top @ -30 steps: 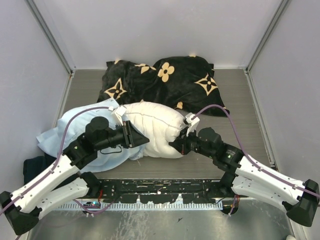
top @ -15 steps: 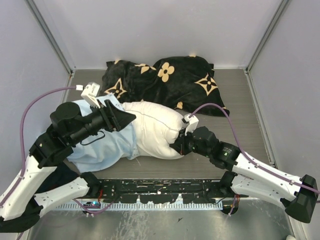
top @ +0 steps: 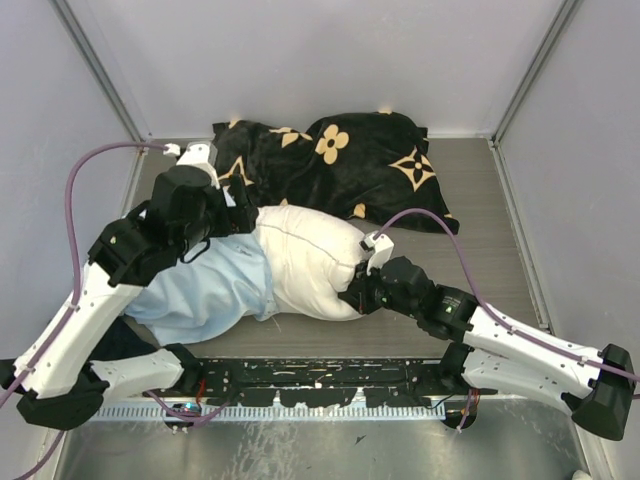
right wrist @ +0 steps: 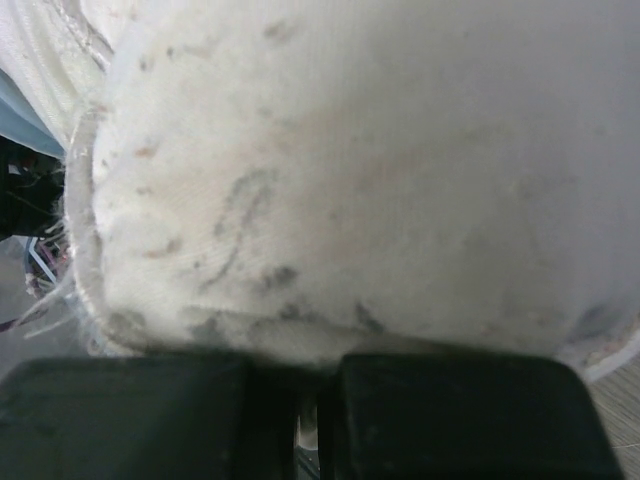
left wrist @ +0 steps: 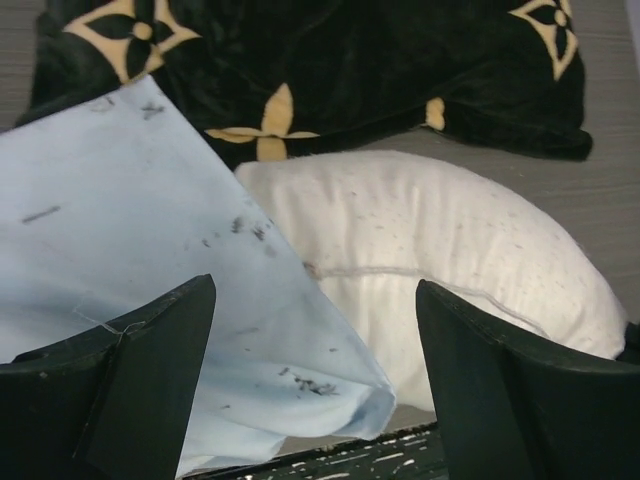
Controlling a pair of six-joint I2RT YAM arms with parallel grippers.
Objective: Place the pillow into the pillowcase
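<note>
The pillow (top: 305,262) lies in the middle of the table (top: 480,200), its left end covered by the pale blue pillowcase (top: 205,295). The right gripper (top: 356,291) is clenched on the pillow's right end. The left gripper (left wrist: 315,290) hovers above the pillowcase, jaws released and empty.

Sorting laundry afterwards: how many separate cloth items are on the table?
3: white pillow at centre, blue pillowcase over its left end, black flowered cloth behind them. A dark patch under the left arm might be another.
</note>
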